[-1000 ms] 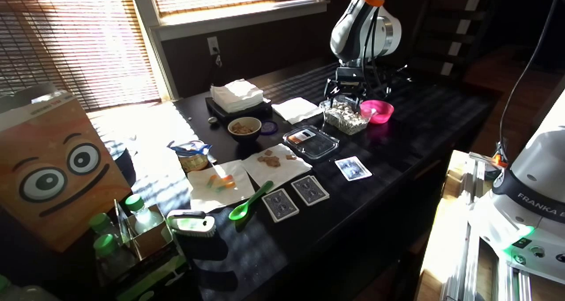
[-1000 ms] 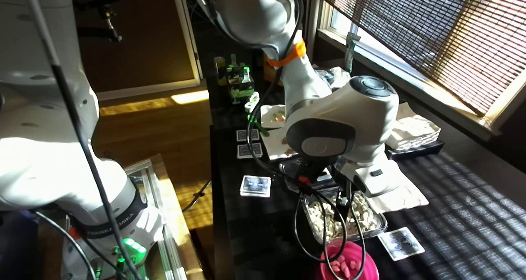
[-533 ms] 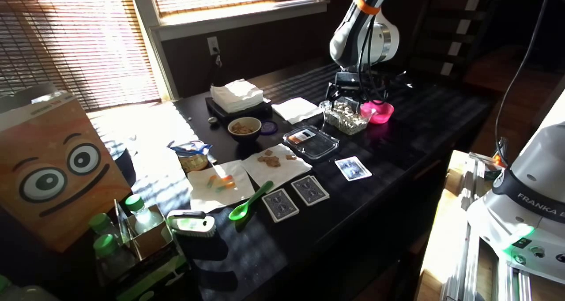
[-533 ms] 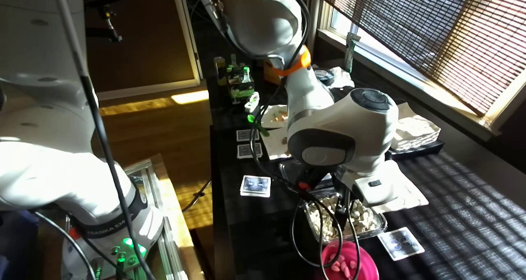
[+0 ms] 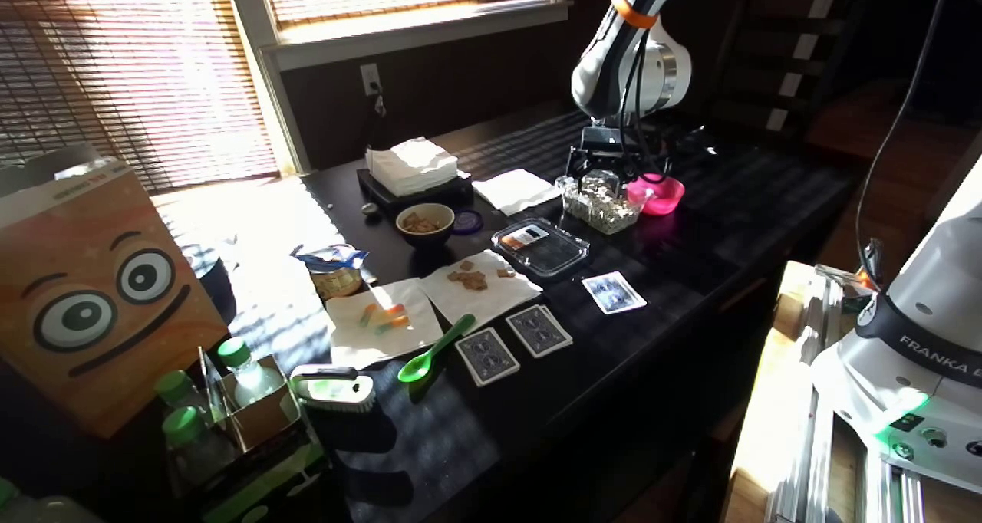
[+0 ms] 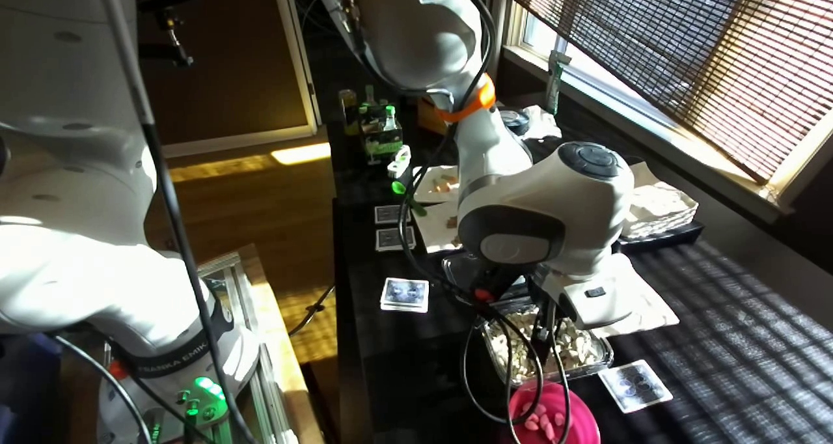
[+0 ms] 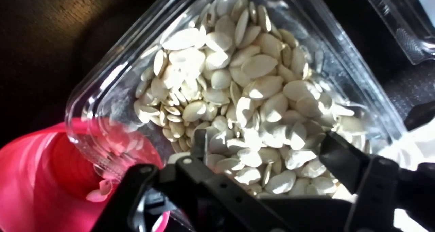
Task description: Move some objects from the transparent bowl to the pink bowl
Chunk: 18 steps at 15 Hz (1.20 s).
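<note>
The transparent bowl is a clear, rectangular see-through tub [image 7: 353, 55] filled with pale flat seeds [image 7: 221, 72]. It also shows in both exterior views [image 5: 602, 215] [image 6: 600, 362]. My gripper [image 7: 267, 146] is open, its fingers spread wide over the seeds inside the tub's rim. No seed is visibly clamped between the fingers. Whether the fingertips touch the seeds I cannot tell. The pink bowl [image 7: 37, 177] stands close beside a corner of the tub. In an exterior view the pink bowl [image 6: 582, 424] holds several pink-looking pieces [image 6: 543, 421].
A clear plastic lid [image 5: 548, 258] lies near the tub. A white napkin [image 5: 514, 192], playing cards [image 5: 614, 291] [image 6: 634, 385] and a dark bowl [image 5: 426, 235] with brown pieces are around. Loose black cables [image 6: 465, 366] hang from the arm over the tub and pink bowl.
The arm has come down, and the gripper is lower, closer to the seeds in the tub. Its cables have shifted with it. The bowls have not moved.
</note>
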Motion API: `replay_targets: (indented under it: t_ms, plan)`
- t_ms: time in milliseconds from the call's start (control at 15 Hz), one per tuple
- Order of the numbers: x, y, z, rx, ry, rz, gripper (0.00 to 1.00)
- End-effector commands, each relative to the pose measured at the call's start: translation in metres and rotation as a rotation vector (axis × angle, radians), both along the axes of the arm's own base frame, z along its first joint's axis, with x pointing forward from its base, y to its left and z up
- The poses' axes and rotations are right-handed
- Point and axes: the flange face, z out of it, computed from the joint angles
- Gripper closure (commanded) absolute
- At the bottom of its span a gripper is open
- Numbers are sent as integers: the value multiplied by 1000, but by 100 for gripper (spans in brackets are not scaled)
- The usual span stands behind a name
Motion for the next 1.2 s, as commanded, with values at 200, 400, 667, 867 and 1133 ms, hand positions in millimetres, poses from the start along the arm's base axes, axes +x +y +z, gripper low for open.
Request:
replay_targets:
  t_ms: [200,400,667,867,1133]
  plan:
    - [5,-1,-9,24,12,-31,67]
    - [7,0,-9,28,12,-34,87]
    - [8,0,-10,29,13,-38,94]
    - [9,-1,-10,27,12,-39,94]
    - [8,-2,-5,21,12,-34,94]
